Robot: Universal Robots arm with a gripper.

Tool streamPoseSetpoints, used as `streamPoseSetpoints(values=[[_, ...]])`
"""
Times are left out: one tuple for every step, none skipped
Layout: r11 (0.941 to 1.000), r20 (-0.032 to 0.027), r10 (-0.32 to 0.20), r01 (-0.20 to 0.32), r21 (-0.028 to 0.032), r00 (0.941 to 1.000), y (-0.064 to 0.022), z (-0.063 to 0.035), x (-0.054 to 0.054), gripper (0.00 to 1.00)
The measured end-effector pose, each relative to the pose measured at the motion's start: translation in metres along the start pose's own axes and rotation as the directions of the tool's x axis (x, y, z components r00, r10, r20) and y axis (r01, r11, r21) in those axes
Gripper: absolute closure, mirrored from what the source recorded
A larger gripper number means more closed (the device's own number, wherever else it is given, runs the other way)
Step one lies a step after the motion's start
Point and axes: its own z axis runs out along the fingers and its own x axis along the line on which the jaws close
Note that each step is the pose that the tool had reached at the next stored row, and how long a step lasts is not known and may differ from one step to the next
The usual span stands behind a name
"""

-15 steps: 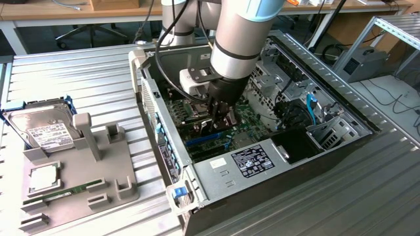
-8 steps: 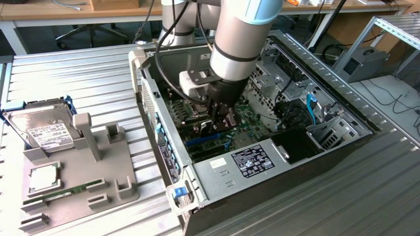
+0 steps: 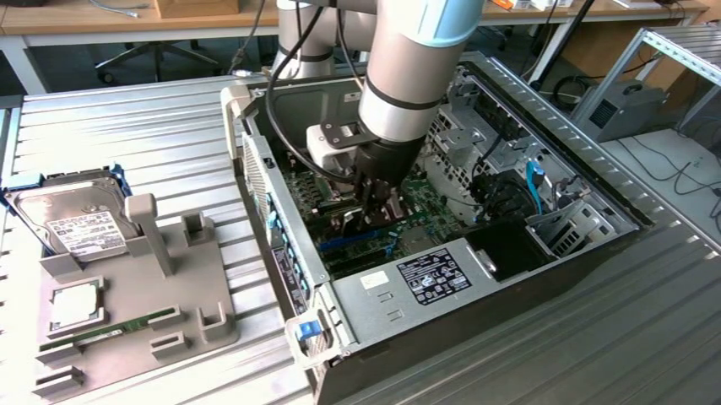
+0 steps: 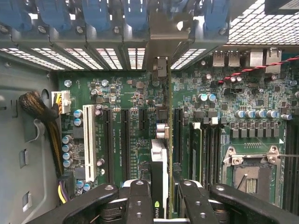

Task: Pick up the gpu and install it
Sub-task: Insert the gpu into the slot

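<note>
Fingers gripped the gpu edge-on over the motherboard slots in the wrist view, while the exterior view showed the arm deep inside the open case.

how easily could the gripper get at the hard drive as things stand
Probably not right now: the gripper is inside the computer case, shut on the gpu. The hard drive sits outside it, uncovered.

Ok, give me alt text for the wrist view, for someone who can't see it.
The pincer grips a graphics card edge-on over a green motherboard, between long black slots. Blue clips line the case wall beyond.
</note>
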Motion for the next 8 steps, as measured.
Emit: streamPoseSetpoints(values=[[1.0000, 0.0001, 0.000, 0.000, 0.0001, 1.0000, 0.0001, 0.0009, 0.0000, 0.73], [1.0000, 0.0002, 0.000, 0.000, 0.0001, 1.0000, 0.0001, 0.0013, 0.0000, 0.73], [1.0000, 0.0002, 0.000, 0.000, 0.0001, 1.0000, 0.0001, 0.0016, 0.0000, 0.73], [1.0000, 0.0000, 0.000, 0.000, 0.0000, 1.0000, 0.0001, 0.0020, 0.0001, 0.73], [1.0000, 0.0000, 0.000, 0.000, 0.0000, 1.0000, 0.0001, 0.0024, 0.0001, 0.73], [1.0000, 0.0001, 0.000, 0.000, 0.0001, 1.0000, 0.0001, 0.0028, 0.0001, 0.73], [1.0000, 0.0002, 0.000, 0.000, 0.0001, 1.0000, 0.0001, 0.0033, 0.0001, 0.73], [1.0000, 0.0002, 0.000, 0.000, 0.0001, 1.0000, 0.0001, 0.0040, 0.0002, 0.73]])
